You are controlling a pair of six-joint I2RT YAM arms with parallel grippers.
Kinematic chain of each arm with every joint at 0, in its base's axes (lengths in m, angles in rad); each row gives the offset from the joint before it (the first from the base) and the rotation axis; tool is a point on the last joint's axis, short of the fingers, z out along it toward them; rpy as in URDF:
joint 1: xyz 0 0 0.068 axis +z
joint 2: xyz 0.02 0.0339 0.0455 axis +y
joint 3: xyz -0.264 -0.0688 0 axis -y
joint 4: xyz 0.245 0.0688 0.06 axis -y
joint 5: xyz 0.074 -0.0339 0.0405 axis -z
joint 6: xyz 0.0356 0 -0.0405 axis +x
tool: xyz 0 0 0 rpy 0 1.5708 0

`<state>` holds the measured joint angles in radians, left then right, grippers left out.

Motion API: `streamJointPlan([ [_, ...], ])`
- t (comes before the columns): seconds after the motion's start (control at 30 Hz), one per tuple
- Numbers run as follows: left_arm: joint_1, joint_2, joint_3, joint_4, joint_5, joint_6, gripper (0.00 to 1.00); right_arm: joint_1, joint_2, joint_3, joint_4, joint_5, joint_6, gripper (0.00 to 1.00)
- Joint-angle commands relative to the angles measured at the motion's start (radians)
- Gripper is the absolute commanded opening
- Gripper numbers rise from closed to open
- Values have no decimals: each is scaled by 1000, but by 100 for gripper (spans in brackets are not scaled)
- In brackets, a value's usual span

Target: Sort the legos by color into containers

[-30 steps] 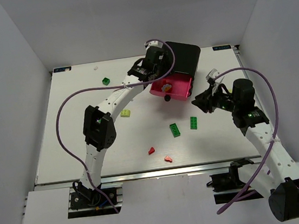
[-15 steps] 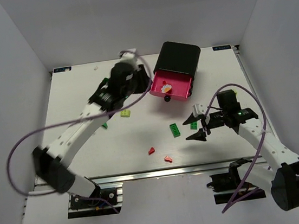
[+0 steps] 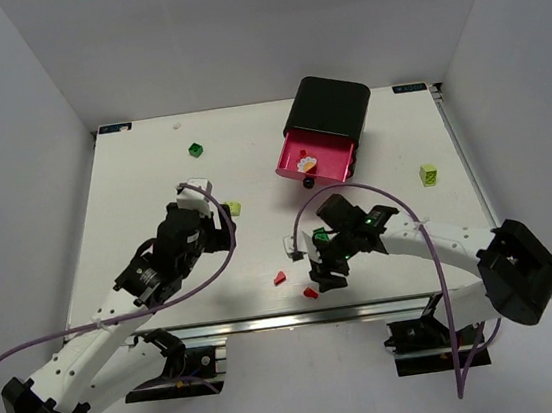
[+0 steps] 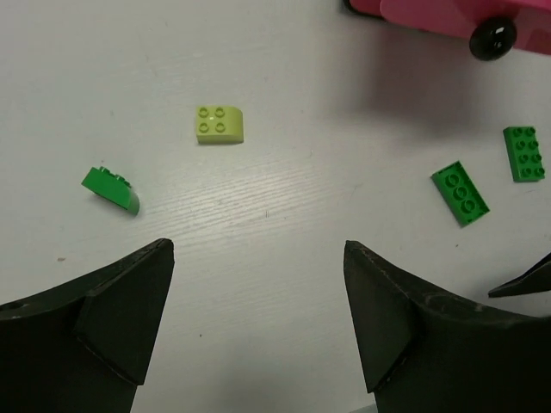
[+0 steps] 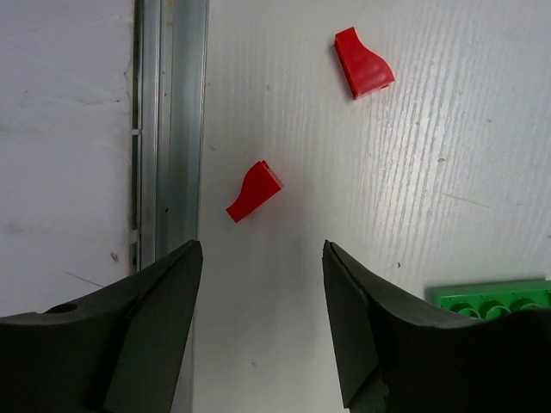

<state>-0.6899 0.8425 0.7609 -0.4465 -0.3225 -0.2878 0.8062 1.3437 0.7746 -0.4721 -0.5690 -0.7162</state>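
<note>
Alignment matters most now: your right gripper [image 5: 260,249] hangs with its jaws spread wide and nothing between them. The small red plastic wedge [image 5: 255,191] lies just ahead of the gap. I judge that the step in hand is to take this wedge, so bring the gap over it, turn the wrist until the fingers face its flat sides, and go down straight before you close. Be careful with the grey metal rail [image 5: 168,129] at the near edge of the white table [image 3: 142,183]: the wedge lies just beside it, and the finger on that side could strike it. A second red wedge [image 5: 363,64] and a flat green studded brick [image 5: 491,297] lie near, so do not sweep sideways. The way to the open magenta-pink plastic drawer [image 3: 335,154] of the glossy black cabinet [image 3: 329,104] looks free. Your left gripper [image 4: 256,249], also released and empty, faces the lime-yellow studded block [image 4: 219,124]; keep the arms apart.
</note>
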Motion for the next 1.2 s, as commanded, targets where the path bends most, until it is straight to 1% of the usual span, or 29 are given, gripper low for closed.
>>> streamJointPlan([
  [0.0,1,-57,8,25,-59,16,89,91,37,63,-13,194,124,64],
  [0.17,1,-66,14,0,-92,13,89,175,104,67,7,261,208,65],
  [0.33,1,-92,12,-3,-121,12,89,203,118,66,20,268,242,65],
  [0.5,1,-120,5,5,-125,12,90,220,144,57,68,301,316,64],
  [0.6,1,-122,3,5,-125,12,90,228,167,58,93,302,336,62],
  [0.63,1,-123,3,6,-127,12,90,229,182,61,96,305,342,58],
  [0.7,1,-123,3,6,-132,12,90,238,198,69,104,317,354,55],
  [0.73,1,-125,3,6,-133,12,90,240,209,71,104,317,356,52],
  [0.9,1,-138,0,8,-139,12,90,257,222,74,121,362,366,44],
  [0.93,1,-141,-2,9,-139,12,90,260,224,74,122,369,368,39],
  [1.0,1,-146,-3,11,-139,12,90,263,227,72,128,392,366,33],
  [1.03,1,-148,-5,12,-139,12,90,264,233,72,128,400,363,25],
  [1.07,1,-151,-5,12,-139,10,90,266,235,72,128,409,363,21],
  [1.1,1,-155,-6,15,-136,12,90,269,236,71,128,426,359,14],
  [1.13,1,-157,-6,17,-133,13,90,266,238,71,128,434,356,5],
  [1.17,1,-158,-9,19,-122,15,90,266,232,72,124,454,350,0],
])
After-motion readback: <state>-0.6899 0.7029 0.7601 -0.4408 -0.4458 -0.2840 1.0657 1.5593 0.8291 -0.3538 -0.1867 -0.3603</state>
